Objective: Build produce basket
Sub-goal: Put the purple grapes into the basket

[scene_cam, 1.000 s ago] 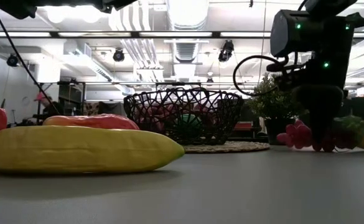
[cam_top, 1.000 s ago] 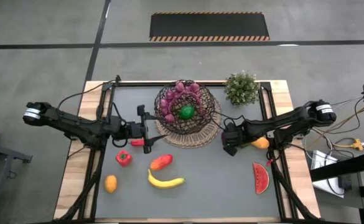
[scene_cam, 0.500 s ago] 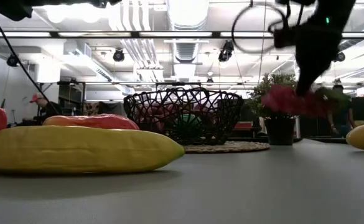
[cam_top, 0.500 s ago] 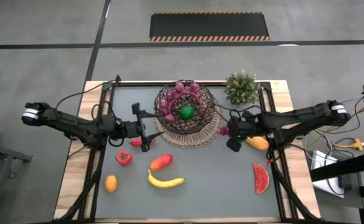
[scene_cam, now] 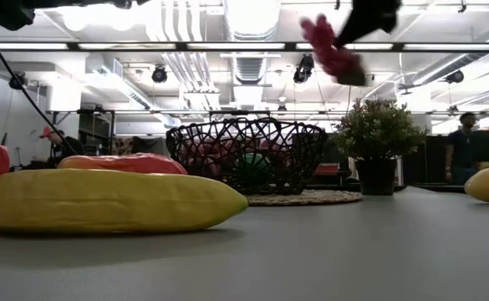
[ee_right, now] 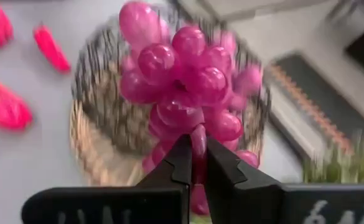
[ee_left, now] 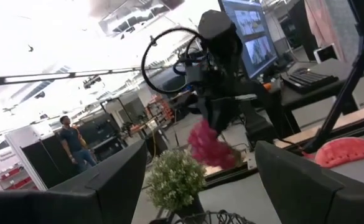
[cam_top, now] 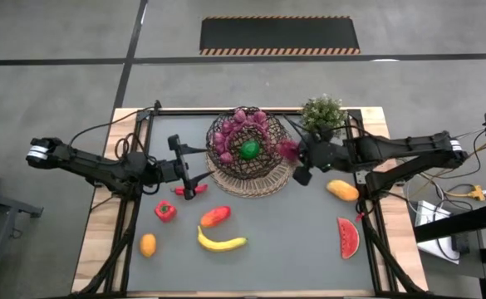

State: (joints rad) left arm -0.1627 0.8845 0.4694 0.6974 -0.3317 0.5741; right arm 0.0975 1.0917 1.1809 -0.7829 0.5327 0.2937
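- The basket [cam_top: 249, 154], a dark wire bowl on a tan mat [cam_top: 269, 184], stands at the far middle of the table [cam_top: 292, 249] and serves as the landmark here.
- Inside the basket lie a grape bunch [cam_top: 244, 119] along its far and left wall and a green lime [cam_top: 249, 150] at its centre.
- A second grape bunch [cam_top: 288, 150] hangs in the air just beside the basket's right rim, above table level; in the low view it is seen high over the basket's right side [scene_cam: 329, 48].
- The right gripper [cam_top: 299, 155] is clamped shut on the stem of this bunch; its wrist view shows the two dark fingers [ee_right: 180, 163] pinched together under the grapes [ee_right: 185, 87], with the basket behind.
- The left gripper [cam_top: 189, 166] sits just left of the basket with its jaws apart, holding nothing.
- A small red pepper [cam_top: 188, 189] lies under the left gripper, near the mat's left edge.
- Nearer the front than the basket: a long red pepper [cam_top: 215, 217], a banana [cam_top: 221, 242], a round red pepper [cam_top: 165, 211] and an orange piece [cam_top: 147, 245] farthest to the left front.
- To the right front of the basket lie another orange piece [cam_top: 343, 190] and a watermelon slice [cam_top: 348, 237].
- A potted plant [cam_top: 322, 117] stands to the basket's right, at the far edge.
- A person [scene_cam: 466, 149] stands in the room well behind the table.
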